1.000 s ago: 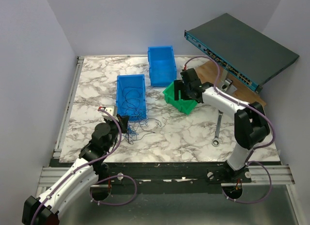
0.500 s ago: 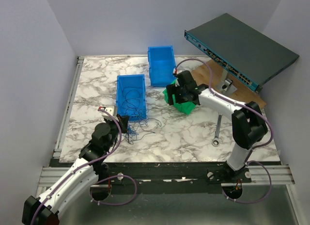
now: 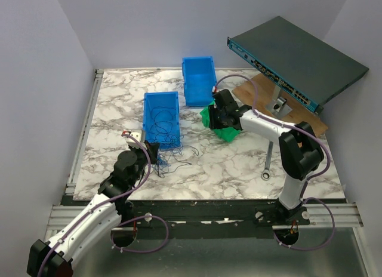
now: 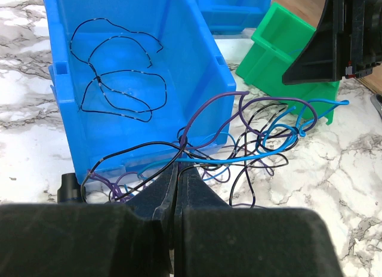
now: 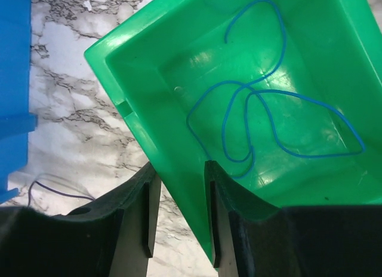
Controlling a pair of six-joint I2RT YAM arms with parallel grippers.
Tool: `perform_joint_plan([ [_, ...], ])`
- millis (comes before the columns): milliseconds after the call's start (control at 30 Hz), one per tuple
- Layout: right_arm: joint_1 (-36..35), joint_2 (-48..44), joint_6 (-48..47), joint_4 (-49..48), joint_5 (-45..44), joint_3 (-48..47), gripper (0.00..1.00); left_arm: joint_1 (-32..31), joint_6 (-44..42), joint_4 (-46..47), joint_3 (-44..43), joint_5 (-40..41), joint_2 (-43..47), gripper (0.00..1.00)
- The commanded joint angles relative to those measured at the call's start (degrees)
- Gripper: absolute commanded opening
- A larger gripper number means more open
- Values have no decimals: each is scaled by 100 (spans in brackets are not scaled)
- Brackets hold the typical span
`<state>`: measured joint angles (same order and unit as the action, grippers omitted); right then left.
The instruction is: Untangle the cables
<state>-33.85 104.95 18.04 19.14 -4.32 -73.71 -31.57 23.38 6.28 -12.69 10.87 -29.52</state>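
Several cables (image 4: 239,148), blue, purple and black, lie knotted on the bench (image 4: 322,187) in front of the near blue bin (image 4: 203,80). The left fingers (image 4: 169,190) are pinched tight on strands at the tangle's near edge. The right fingers (image 5: 210,205) are closing on the green bin's wall. The best approach is probably to anchor with the left and draw one strand slowly out of the knot.

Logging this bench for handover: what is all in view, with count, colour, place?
blue bins: 2, blue, mid-table
green bin: 1, green, right of them
tangle: 1, blue, purple, black, before near blue bin
black wire: 1, black, in near blue bin
blue wire: 1, blue, in green bin
wrench: 1, silver, table's right
switch: 1, dark grey, far right, tilted
board: 1, brown, under switch
table: 1, white marble
left hand: 1, black, shut on tangle
right hand: 1, black, astride green bin's wall
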Motion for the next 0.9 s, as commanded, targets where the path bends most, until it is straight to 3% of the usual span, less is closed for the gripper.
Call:
perform_joint_plan([
  [0,-25,79,376,-257,-162,-47,39,0,-78,132,-139,-43,-13,0],
  [267,-26,115,588,-307,-612,-142,28,3,-79,136,-144,-44,-30,0],
  [467,-26,249,597,-80,-1073,-354,34,-4,-83,127,-146,-42,-53,0],
  [500,-26,231,585,-69,-1184,-354,43,2,-85,127,-146,-42,-50,0],
  [567,-26,134,528,-43,-1266,-345,69,1,-88,141,-146,-58,-55,0],
  [867,-43,-754,-148,-156,-289,-5,100,-5,-242,565,-146,-804,-345,0],
])
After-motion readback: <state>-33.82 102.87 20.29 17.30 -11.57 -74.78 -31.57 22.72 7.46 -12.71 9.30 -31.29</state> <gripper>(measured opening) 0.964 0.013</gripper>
